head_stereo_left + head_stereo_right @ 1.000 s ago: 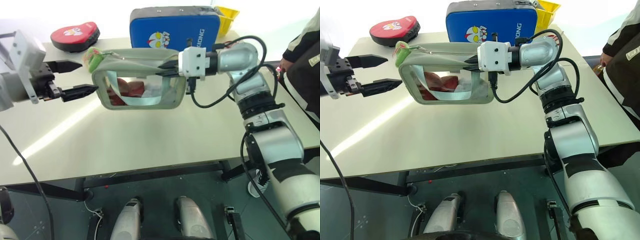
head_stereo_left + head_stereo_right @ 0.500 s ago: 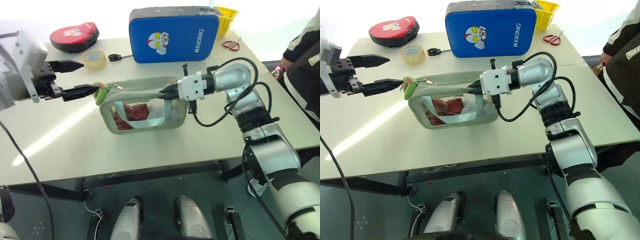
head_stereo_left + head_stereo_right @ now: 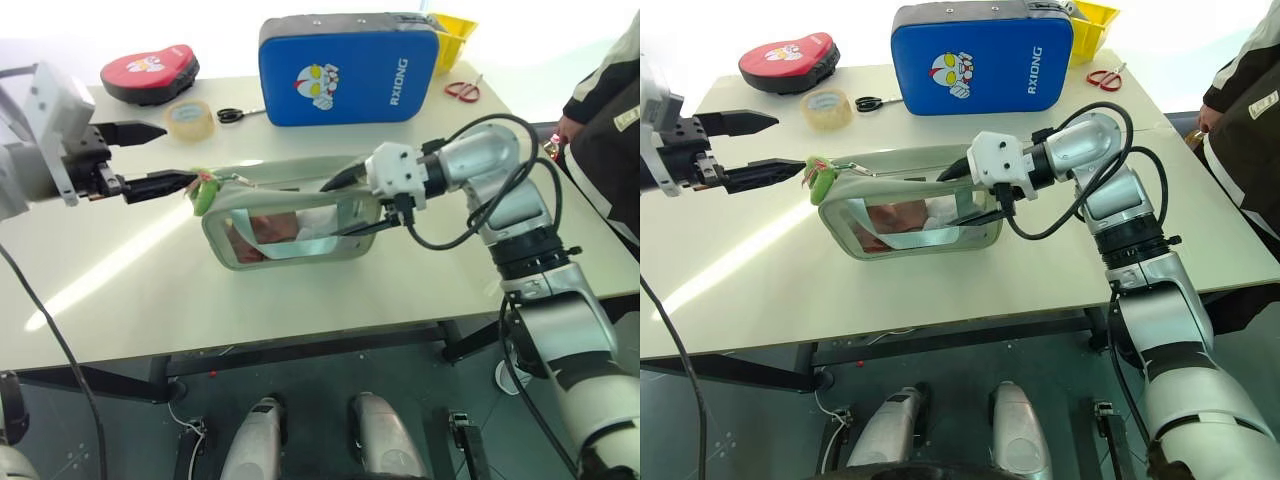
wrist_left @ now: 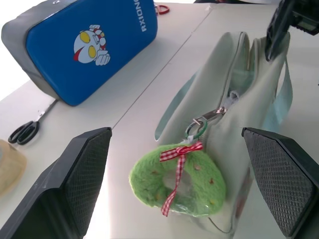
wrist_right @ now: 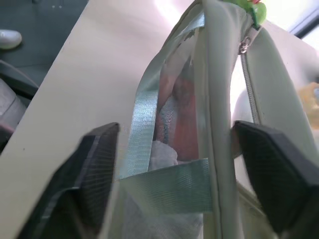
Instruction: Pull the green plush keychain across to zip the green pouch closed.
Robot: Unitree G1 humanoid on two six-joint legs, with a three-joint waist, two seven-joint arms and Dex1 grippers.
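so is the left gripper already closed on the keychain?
No. The left gripper stands open, its fingers on either side of the green plush keychain without touching it.

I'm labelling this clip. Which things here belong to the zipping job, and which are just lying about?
Job:
green pouch
green plush keychain
left gripper
right gripper

Lying about:
blue pad
red pad
tape roll
black-handled scissors
red-handled scissors
yellow bin

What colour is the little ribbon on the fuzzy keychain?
Red and white checked, tied on the green plush keychain; clearest in the left wrist view.
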